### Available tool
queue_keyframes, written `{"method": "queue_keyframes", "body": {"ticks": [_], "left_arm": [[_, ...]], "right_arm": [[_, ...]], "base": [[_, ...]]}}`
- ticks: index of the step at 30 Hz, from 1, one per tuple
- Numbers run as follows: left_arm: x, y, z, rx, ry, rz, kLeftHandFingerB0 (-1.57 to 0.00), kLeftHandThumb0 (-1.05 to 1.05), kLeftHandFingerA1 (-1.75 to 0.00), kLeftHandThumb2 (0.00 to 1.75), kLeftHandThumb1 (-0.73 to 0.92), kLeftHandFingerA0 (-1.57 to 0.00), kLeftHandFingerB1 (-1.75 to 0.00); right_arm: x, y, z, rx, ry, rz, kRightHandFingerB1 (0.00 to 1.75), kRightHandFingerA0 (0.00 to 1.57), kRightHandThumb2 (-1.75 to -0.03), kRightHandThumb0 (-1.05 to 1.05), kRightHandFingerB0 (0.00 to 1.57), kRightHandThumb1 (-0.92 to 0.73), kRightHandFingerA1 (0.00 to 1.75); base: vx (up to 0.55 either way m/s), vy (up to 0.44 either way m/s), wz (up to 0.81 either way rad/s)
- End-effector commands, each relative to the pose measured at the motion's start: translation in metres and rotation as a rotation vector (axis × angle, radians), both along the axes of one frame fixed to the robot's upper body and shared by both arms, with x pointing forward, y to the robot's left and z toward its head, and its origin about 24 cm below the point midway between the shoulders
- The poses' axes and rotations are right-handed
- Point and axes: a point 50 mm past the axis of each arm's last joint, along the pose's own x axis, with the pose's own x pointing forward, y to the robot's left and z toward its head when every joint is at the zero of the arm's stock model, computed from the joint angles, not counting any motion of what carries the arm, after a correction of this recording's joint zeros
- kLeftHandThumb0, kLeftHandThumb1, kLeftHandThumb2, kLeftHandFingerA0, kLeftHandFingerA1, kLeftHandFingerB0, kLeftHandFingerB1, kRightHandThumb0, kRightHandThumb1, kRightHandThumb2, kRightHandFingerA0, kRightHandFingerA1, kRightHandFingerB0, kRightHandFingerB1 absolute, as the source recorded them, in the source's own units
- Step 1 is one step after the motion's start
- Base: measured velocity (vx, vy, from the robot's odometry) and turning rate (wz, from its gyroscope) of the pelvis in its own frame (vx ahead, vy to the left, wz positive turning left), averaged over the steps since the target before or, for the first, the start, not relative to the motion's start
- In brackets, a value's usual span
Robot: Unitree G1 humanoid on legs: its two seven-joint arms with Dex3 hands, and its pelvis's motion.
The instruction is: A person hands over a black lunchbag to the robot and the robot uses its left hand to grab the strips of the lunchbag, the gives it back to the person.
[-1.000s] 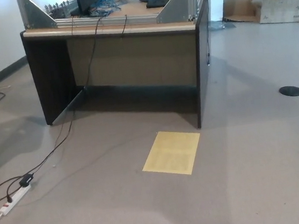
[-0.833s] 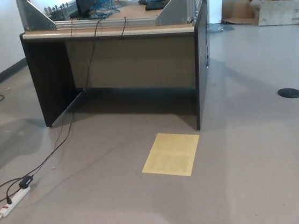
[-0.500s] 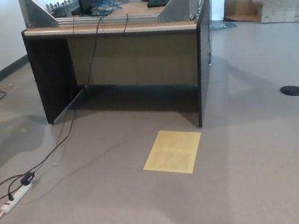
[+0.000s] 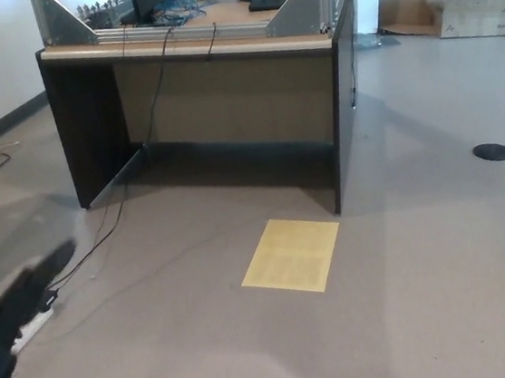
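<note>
My left hand (image 4: 21, 357) shows at the bottom left corner of the head view, black and blurred, with its fingers spread wide apart and nothing between them. No lunchbag is in view, and no person shows. My right hand is out of the picture.
A dark desk (image 4: 196, 95) with a metal frame and cables on top stands ahead. A yellow sheet (image 4: 291, 255) lies on the grey floor. A white power strip (image 4: 29, 328) and cables trail at the left. A cardboard box (image 4: 475, 8) sits far right, and a black floor disc (image 4: 493, 151).
My left hand has come up into the bottom left corner, where nothing of me showed before. The camera has shifted slightly; the room is unchanged.
</note>
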Motion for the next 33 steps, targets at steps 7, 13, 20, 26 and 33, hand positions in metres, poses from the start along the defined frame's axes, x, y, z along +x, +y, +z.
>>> {"method": "queue_keyframes", "body": {"ticks": [7,13,20,26,33], "left_arm": [[0.024,-0.065,0.091,0.109,-0.125,-0.137,-0.08,-0.63,-0.18,0.75,0.41,-0.08,-0.21],[0.032,-0.086,0.112,0.156,-0.172,-0.126,-0.08,-0.65,-0.24,0.77,0.43,-0.09,-0.20],[0.035,-0.109,0.120,0.174,-0.184,-0.120,-0.02,-0.65,-0.38,0.78,0.41,-0.03,-0.23],[0.036,-0.127,0.128,0.163,-0.180,-0.160,0.00,-0.66,-0.39,0.79,0.41,-0.03,-0.20],[0.034,-0.146,0.132,0.194,-0.192,-0.172,-0.01,-0.72,-0.30,0.56,0.52,-0.14,-0.23]], "right_arm": [[-0.005,-0.010,0.002,-0.015,-0.023,-0.020,0.34,0.53,-0.58,-0.51,0.39,-0.61,0.43],[-0.001,-0.009,0.003,-0.015,-0.024,-0.019,0.34,0.54,-0.58,-0.48,0.40,-0.61,0.44],[-0.002,-0.005,0.002,0.003,-0.027,-0.007,0.34,0.53,-0.58,-0.50,0.39,-0.60,0.44],[0.003,-0.005,0.007,-0.026,-0.048,0.013,0.34,0.54,-0.59,-0.51,0.39,-0.61,0.44],[0.007,-0.003,0.009,-0.011,-0.060,0.002,0.34,0.55,-0.57,-0.45,0.41,-0.59,0.45]], "base": [[0.00,0.000,0.00],[0.00,0.000,0.00],[0.00,0.000,0.00],[0.00,0.000,0.00],[0.00,0.000,0.00]]}}
